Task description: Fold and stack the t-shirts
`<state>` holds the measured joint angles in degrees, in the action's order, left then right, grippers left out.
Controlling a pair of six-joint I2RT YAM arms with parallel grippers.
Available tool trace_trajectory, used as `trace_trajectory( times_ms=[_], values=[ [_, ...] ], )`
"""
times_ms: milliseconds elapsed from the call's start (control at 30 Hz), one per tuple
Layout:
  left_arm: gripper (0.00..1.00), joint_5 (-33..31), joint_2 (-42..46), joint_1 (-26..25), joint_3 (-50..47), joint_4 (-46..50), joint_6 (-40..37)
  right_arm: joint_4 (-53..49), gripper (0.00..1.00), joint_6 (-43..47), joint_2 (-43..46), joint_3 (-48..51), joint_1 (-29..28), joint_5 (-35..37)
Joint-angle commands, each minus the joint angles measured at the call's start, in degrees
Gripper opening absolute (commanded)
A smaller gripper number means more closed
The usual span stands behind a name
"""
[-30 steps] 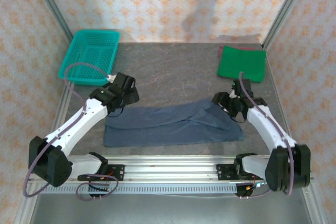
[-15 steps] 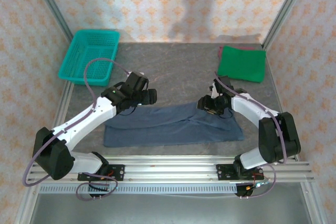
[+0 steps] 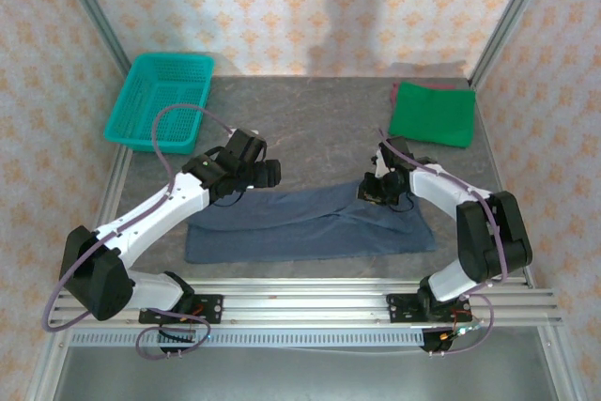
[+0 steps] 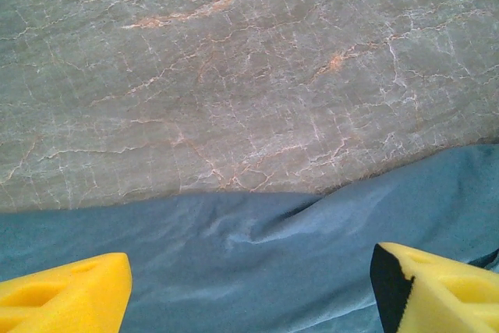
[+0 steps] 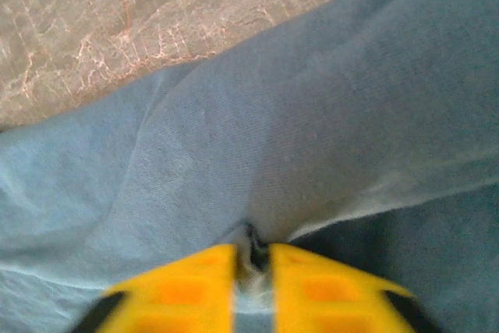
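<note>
The dark slate-blue t-shirt lies spread in a long strip across the near half of the table, its far edge wrinkled. My left gripper hovers open over that far edge, its yellow fingers wide apart above the cloth. At the shirt's right part my right gripper is shut on a pinched fold of the blue cloth. The bright green t-shirt lies folded flat at the far right corner.
A teal plastic mesh basket stands at the far left of the grey marbled table. Patterned walls and metal frame posts close in the back and sides. An aluminium rail runs along the near edge.
Both arms swung inward over the blue shirt. The right gripper came leftward onto its right part and closed on a fold. The left gripper moved right to the far edge.
</note>
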<state>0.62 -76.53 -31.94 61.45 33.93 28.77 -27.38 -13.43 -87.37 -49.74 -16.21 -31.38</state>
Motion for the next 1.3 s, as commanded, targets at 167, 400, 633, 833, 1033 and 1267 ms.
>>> trace_trajectory(
  times_ms=[167,400,633,833,1033,1267],
  values=[
    [0.8,-3.0,-0.5,-0.4,-1.0,0.4,-0.6,-2.0,0.0,-1.3,5.7,0.9,-0.5,-2.7],
    [0.8,-2.8,-1.7,-0.5,-2.5,-0.5,-0.1,-1.7,0.0,-9.8,14.0,7.9,-2.4,-5.3],
    [0.79,-2.6,-3.3,-0.4,-3.9,-1.1,0.9,-6.7,0.06,-18.6,24.1,15.8,-6.3,-7.6],
    [0.79,-2.4,-5.3,-0.5,-3.6,-1.4,1.2,-16.3,0.54,-20.3,34.5,13.1,-6.3,-4.2],
    [0.79,-2.0,-7.7,-0.5,-1.6,-1.5,1.2,-18.6,0.6,-20.3,30.4,4.3,-5.2,8.9],
    [0.79,-4.0,-15.0,0.1,3.3,3.7,4.9,-11.4,0.54,-21.7,14.3,-1.9,4.6,16.3]
  ],
)
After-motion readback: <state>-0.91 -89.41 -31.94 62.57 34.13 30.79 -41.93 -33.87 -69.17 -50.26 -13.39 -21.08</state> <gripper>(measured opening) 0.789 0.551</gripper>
